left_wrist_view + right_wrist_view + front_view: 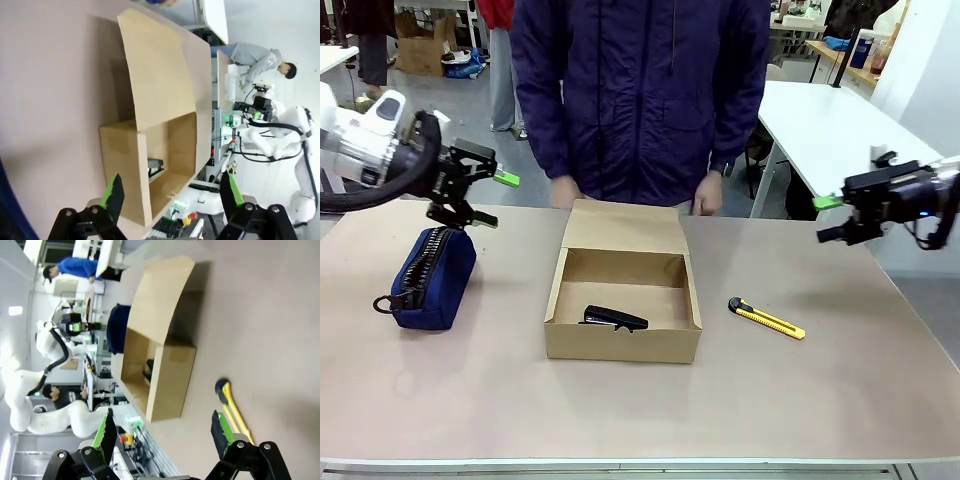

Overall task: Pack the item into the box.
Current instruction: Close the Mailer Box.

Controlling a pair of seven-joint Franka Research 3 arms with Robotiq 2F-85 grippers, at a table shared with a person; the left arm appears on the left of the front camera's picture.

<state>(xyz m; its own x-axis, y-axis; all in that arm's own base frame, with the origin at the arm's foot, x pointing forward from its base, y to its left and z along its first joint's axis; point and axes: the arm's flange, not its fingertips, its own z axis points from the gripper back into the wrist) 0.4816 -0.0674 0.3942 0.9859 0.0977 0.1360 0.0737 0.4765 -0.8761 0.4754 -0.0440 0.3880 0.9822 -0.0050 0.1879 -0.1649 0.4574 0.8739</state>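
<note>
The brown cardboard box (623,305) stands open at the table's middle, its lid flap lying back toward the person. The black item (614,319) lies inside on the box floor, near the front wall; it also shows as a dark shape, the item (155,167), inside the box (160,125), and again as the item (148,369) within the box (160,340). My left gripper (485,199) hangs open above the left side of the table, over a navy pouch. My right gripper (825,218) is open at the far right, raised off the table. Neither holds anything.
A navy zip pouch (428,278) lies left of the box under my left gripper. A yellow-and-black utility knife (766,318) lies right of the box, seen too as the knife (234,412). A person in a dark jacket (640,95) stands behind the box, hands at the table's far edge.
</note>
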